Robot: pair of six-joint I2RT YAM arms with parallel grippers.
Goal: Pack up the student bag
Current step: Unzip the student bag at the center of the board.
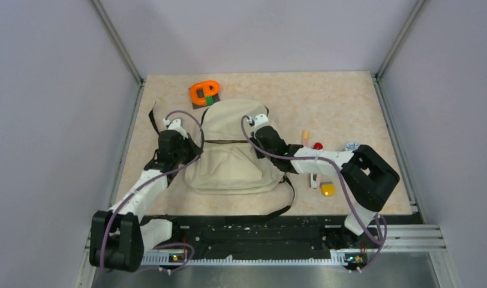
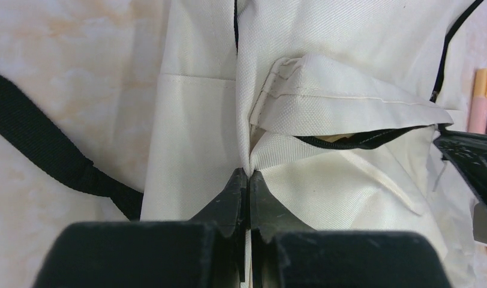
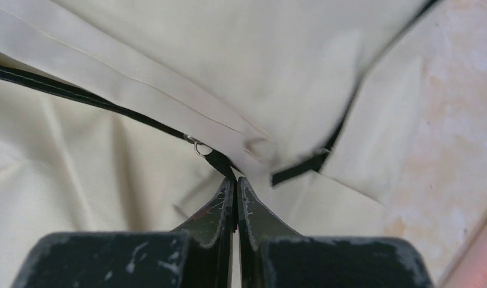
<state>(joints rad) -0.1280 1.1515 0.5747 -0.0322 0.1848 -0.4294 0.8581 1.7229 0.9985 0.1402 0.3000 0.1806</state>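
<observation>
Left gripper (image 2: pixel 248 177) jaws fully closed, pinching a fabric fold of student bag (image 1: pixel 229 157). Right gripper (image 3: pixel 236 181) jaws closed on black zipper pull (image 3: pixel 214 158). Bag lies between both jaws.

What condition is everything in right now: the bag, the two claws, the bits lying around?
student bag, lying flat, fabric pinched up
zipper, partly open
left gripper, shut on the student bag's fabric
right gripper, shut on the zipper pull
orange object, outside the bag, at its far edge
yellow item, outside the bag
</observation>
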